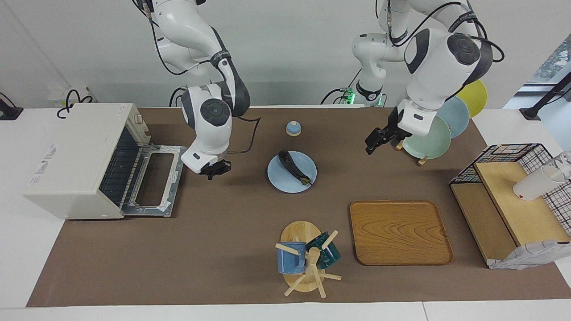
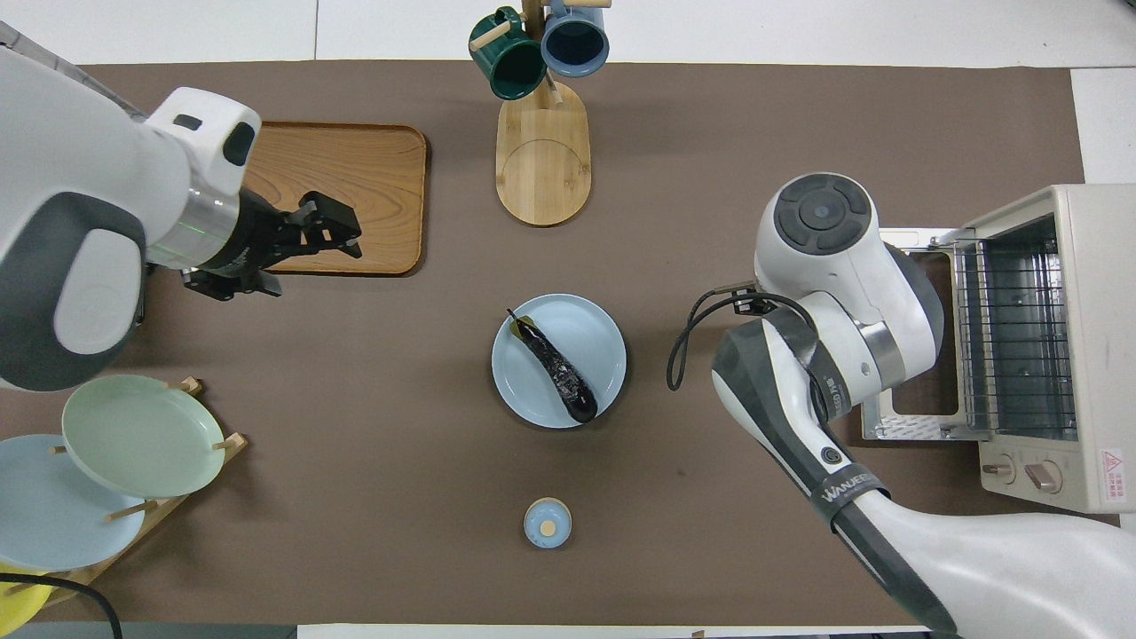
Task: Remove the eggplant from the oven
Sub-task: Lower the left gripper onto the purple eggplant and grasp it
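Note:
The dark eggplant (image 1: 293, 166) (image 2: 555, 368) lies slantwise on a light blue plate (image 1: 280, 180) (image 2: 596, 337) mid-table, with nothing touching it. The cream oven (image 1: 73, 151) (image 2: 1093, 337) stands at the right arm's end of the table. Its door (image 1: 154, 180) (image 2: 898, 428) is folded down open and the wire rack is bare. My right gripper (image 1: 213, 171) hangs shut and holds nothing, just off the door's edge, between door and plate; its own wrist hides it in the overhead view. My left gripper (image 1: 372, 145) (image 2: 342, 229) is open and holds nothing, raised over the wooden tray's edge.
A wooden tray (image 1: 399, 232) and a mug tree (image 1: 305, 258) with a blue and a green mug sit farther from the robots. A plate rack (image 1: 430, 138), a wire shelf (image 1: 513, 196) and a white cup (image 1: 537, 183) are at the left arm's end. A small blue bell (image 1: 293, 128) lies near the robots.

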Controlling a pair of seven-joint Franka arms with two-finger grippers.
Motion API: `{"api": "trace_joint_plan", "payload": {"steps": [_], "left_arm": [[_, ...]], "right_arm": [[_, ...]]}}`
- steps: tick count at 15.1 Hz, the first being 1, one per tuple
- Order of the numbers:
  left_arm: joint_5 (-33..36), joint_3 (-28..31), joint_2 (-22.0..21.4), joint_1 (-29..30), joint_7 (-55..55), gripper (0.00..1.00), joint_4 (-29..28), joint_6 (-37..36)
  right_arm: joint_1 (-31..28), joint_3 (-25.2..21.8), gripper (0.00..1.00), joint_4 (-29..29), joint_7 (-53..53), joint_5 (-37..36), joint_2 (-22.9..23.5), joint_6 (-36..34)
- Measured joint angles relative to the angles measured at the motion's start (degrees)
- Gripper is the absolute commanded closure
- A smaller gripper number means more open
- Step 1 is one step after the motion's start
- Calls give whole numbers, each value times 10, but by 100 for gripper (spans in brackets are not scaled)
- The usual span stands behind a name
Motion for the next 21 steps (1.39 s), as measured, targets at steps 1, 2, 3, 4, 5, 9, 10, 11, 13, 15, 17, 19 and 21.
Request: {"api": "trace_joint_plan", "payload": {"steps": [1, 2, 3, 4, 5, 9, 10, 11, 13, 15, 17, 19, 21], "left_arm": [[0, 0, 5, -19, -23, 0, -9, 18], [-1, 0, 10, -39, -47, 0, -18, 32], [-1, -1, 14, -58, -73, 0, -29, 46], [-1, -1, 17, -80, -107, 0, -43, 65], [-1, -1, 19, -101, -143, 0, -57, 85], [-1, -2, 23, -162, -247, 0, -121, 162], [-1, -1, 23, -170, -261, 0, -132, 177], [-1, -1, 23, -178, -279, 0, -145, 202], [-1, -1, 29, -200, -313, 0, -177, 263], [-1, -1, 49, -214, -322, 0, -192, 290], [-1, -1, 80, -229, -323, 0, -190, 303], [-1, 0, 108, -241, -328, 1, -183, 313], [-1, 0, 117, -242, -333, 5, -177, 314]], "right_arm": [[-11, 0, 100, -31, -14, -9, -5, 31], [-20, 0, 100, -53, -30, -25, -10, 47], [-24, 0, 100, -66, -42, -42, -14, 52], [-27, 0, 100, -72, -50, -55, -18, 53], [-30, 0, 100, -76, -52, -60, -22, 53], [-63, 0, 100, -99, -77, -62, -32, 81], [-71, 0, 100, -105, -81, -62, -33, 87], [-78, 0, 100, -109, -84, -62, -33, 91], [-85, 0, 100, -118, -84, -62, -33, 105], [-86, 0, 100, -124, -84, -62, -33, 111], [-89, 0, 100, -125, -84, -63, -33, 112], [-91, 4, 100, -125, -85, -79, -33, 111], [-91, 10, 100, -120, -85, -96, -34, 98]]}}
